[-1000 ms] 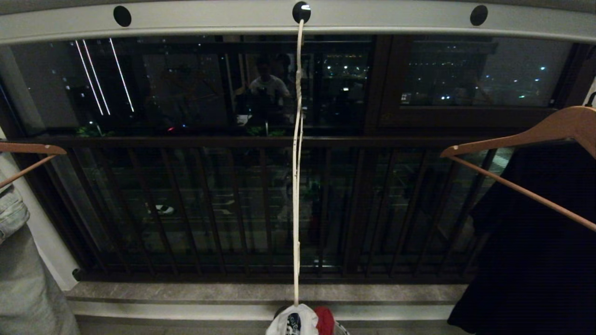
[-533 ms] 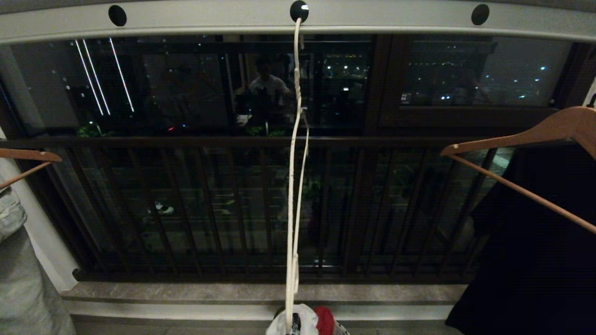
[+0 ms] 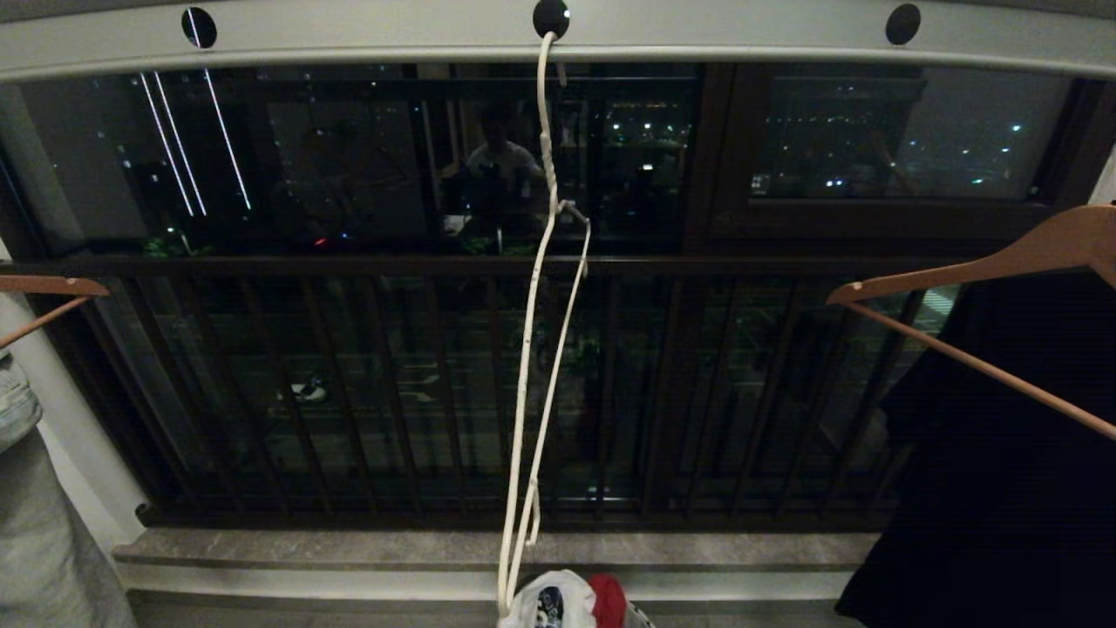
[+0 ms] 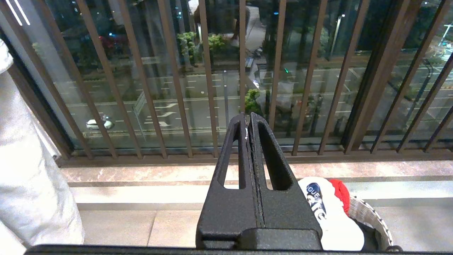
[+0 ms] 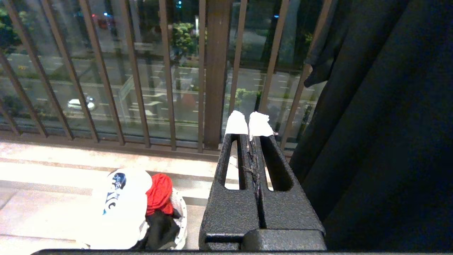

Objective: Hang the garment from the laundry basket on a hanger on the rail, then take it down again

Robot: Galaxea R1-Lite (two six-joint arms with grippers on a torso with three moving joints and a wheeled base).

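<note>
The pale grey rail (image 3: 697, 35) runs across the top of the head view. The white wire hanger (image 3: 527, 366) hangs bare from one of the rail's round holes, seen as a narrow loop. Below it, the white garment (image 3: 545, 602) with its blue print lies bunched on top of the laundry basket (image 4: 371, 216). The garment (image 4: 332, 219) and the basket (image 5: 180, 212) also show in both wrist views. My left gripper (image 4: 247, 118) is shut and empty, left of the basket. My right gripper (image 5: 248, 124) is shut and empty, white-tipped, right of the basket. Neither gripper shows in the head view.
A red cloth (image 3: 608, 600) and a dark one share the basket. A large black garment (image 3: 1003, 480) hangs on a brown wooden hanger (image 3: 1003, 262) at the right. Another wooden hanger (image 3: 52, 288) and a pale grey-green garment (image 3: 44, 523) are at the left. The dark balustrade (image 3: 349, 392) stands behind a stone sill (image 3: 436, 549).
The wire hanger has swung and turned on the rail: its lower end has drifted left and its two wires now show apart. Both grippers stay still.
</note>
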